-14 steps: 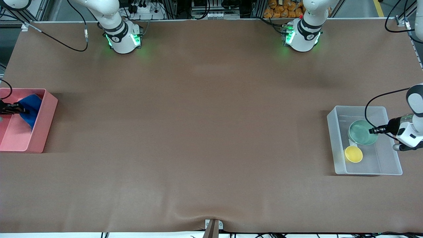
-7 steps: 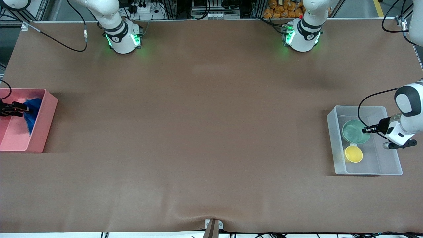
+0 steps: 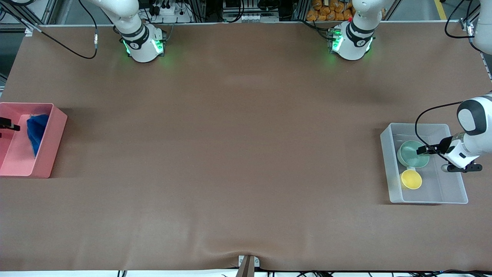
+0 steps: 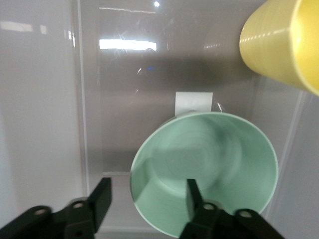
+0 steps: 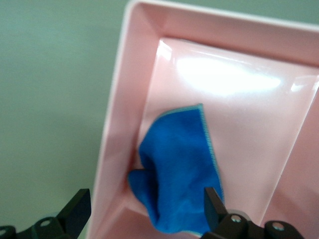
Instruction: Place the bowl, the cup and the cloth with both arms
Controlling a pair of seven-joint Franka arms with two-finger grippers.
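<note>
Two bins on brown worktop (image 3: 238, 154): pink bin (image 3: 50, 142) at right arm's end with cloth (image 3: 35, 129) slumped against its wall, clear bin (image 3: 388, 169) at left arm's end with bowl (image 3: 411, 156) and cup (image 3: 411, 179). Right gripper (image 5: 144, 209) over pink bin, jaws wide, mostly cut off in front view. Left gripper (image 4: 147, 196) jaws straddling bowl rim, now opening; seen clearly only by left wrist.

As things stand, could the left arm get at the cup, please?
Probably yes: the cup sits uncovered in the clear bin, beside the bowl, whose rim the open left gripper straddles.
</note>
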